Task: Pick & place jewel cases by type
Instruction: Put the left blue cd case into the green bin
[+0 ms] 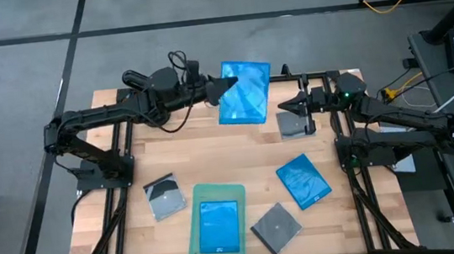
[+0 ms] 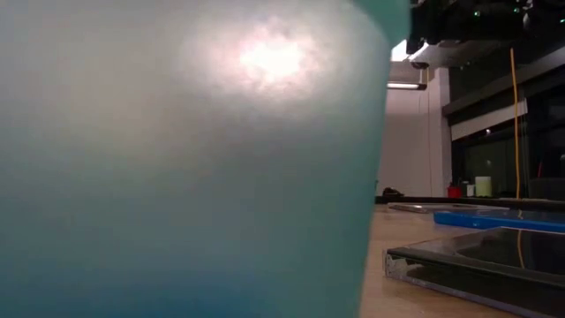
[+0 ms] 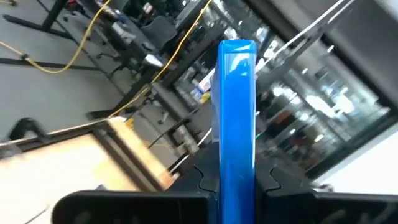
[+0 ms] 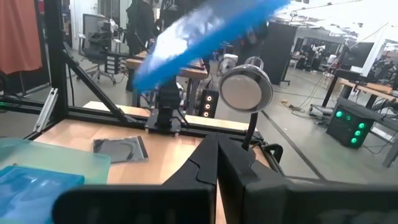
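My left gripper is shut on a bright blue jewel case, held in the air over the table's far edge. The right wrist view shows that case blurred and tilted. My right gripper is shut and empty, hovering just beyond a grey case that lies flat near the far right. Another blue case lies flat on the table. A third blue one lies in the pale green tray. Two more grey cases lie flat toward the near edge. My left gripper pinches the blue case between its two fingers at one edge, the edge nearest the arm. The fingers come about level from the table's left. The case is lifted clear and sticks out beyond the fingertips, tilted.
The pale green tray's wall fills most of the low view, with a grey case and a blue case beside it. A black frame rail runs along the far edge. Bare wood lies mid-table.
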Controlling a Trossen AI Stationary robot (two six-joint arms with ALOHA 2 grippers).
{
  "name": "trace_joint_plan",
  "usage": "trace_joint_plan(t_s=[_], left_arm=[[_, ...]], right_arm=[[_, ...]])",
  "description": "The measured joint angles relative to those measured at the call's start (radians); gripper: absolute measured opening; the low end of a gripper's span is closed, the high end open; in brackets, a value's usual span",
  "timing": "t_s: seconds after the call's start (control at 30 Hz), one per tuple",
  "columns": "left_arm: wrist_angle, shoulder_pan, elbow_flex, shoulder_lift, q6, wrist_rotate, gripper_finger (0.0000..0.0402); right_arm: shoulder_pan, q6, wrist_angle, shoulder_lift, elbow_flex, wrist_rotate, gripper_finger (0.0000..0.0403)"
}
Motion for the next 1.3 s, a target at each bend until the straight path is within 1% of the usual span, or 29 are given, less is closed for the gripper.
trace_joint_plan(t_s=[0.1, 0.27, 0.43, 0.53, 0.67, 0.83, 1.13, 1.3], left_arm=[[0.059, 0.002, 0.0, 0.0, -0.062, -0.01, 0.0017], [0.114, 0.003, 0.0, 0.0, -0.201, -0.085, 0.0017], [0.115, -0.013, 0.0, 0.0, -0.328, -0.178, 0.0017], [0.115, -0.023, 0.0, 0.0, -0.362, -0.206, 0.0017], [0.1, -0.02, 0.0, 0.0, -0.357, -0.221, 0.0017], [0.075, -0.019, 0.0, 0.0, -0.259, -0.199, 0.0017], [-0.064, -0.019, 0.0, 0.0, 0.065, -0.122, 0.0017], [-0.103, -0.019, 0.0, 0.0, 0.259, -0.077, 0.0017]], right_arm=[[0.0, -0.002, -0.017, 0.0, 0.0, 0.0, 0.0006], [0.0, -0.004, -0.021, 0.0, 0.0, 0.0, 0.0006], [0.0, -0.004, -0.023, 0.0, 0.0, -0.001, 0.0006], [0.0, -0.011, -0.026, 0.0, 0.0, -0.001, 0.0006], [0.0, -0.033, -0.027, 0.0, 0.0, -0.001, 0.0006], [0.0, -0.046, -0.027, 0.0, 0.0, -0.001, 0.0006], [0.0, -0.033, -0.027, 0.0, 0.0, -0.001, 0.0006], [0.0, -0.005, -0.027, 0.0, 0.0, -0.001, 0.0006]])
